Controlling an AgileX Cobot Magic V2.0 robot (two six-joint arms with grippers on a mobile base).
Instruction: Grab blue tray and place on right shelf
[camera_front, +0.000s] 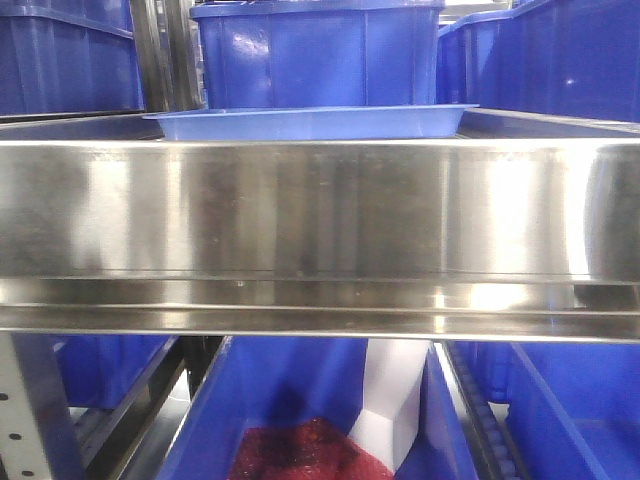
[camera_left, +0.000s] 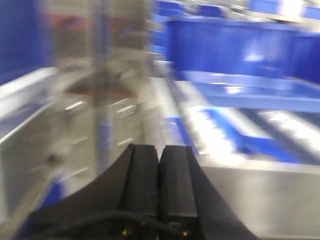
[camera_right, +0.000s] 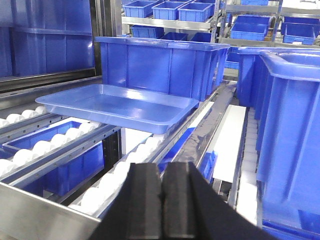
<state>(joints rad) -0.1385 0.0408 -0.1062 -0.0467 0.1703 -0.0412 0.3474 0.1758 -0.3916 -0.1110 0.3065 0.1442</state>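
I see the blue tray (camera_right: 116, 106) as a shallow, glossy, light-blue rectangle with rounded corners and a flat flared rim, nothing in it, resting on the white rollers (camera_right: 47, 145) of the right shelf (camera_front: 320, 210), just in front of a deep blue bin (camera_right: 160, 65). From the front camera only the tray's thin edge (camera_front: 310, 122) shows above the shelf's broad mirrored steel lip, with that same bin (camera_front: 315, 50) standing behind it. More deep blue bins flank it on the right (camera_right: 290, 130), and smaller ones sit on racks further back (camera_right: 167, 10). Below the shelf, a lower bin (camera_front: 290, 410) holds something dark red (camera_front: 305, 455) and a white piece (camera_front: 390, 410). My right gripper (camera_right: 163, 200) has its black pads pressed together, gripping nothing, hanging short of the tray. My left gripper (camera_left: 160, 180) is likewise closed and empty; its view is badly blurred, showing only steel and blue shapes.
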